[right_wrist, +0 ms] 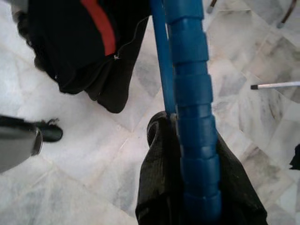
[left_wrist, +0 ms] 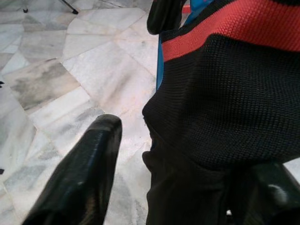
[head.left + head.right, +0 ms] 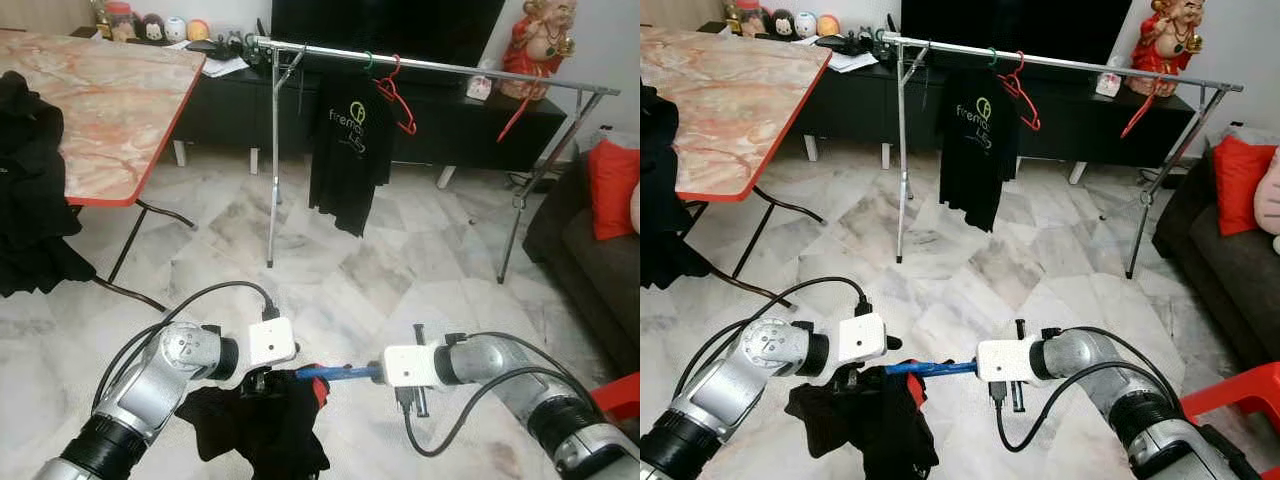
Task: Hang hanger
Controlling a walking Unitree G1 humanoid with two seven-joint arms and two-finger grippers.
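Note:
A blue hanger (image 3: 340, 372) is held low over the marble floor, and my right gripper (image 3: 375, 372) is shut on its ridged end (image 1: 192, 117). A black garment with a red stripe (image 3: 265, 425) drapes from the hanger's other end. My left gripper (image 3: 262, 382) is at that garment. Its fingers (image 2: 79, 173) stand open with the knit cloth (image 2: 225, 108) between them, and floor shows beside one finger. The silver clothes rail (image 3: 450, 68) runs across the back. It carries a black T-shirt (image 3: 348, 150) and a red hanger (image 3: 392, 95).
A marble-top folding table (image 3: 100, 100) stands at the left with dark clothes (image 3: 25, 190) on its edge. A dark sofa (image 3: 590, 260) with a red cushion (image 3: 612, 188) is at the right, and a red plastic object (image 3: 620, 395) lies lower right. Open floor separates me from the rack.

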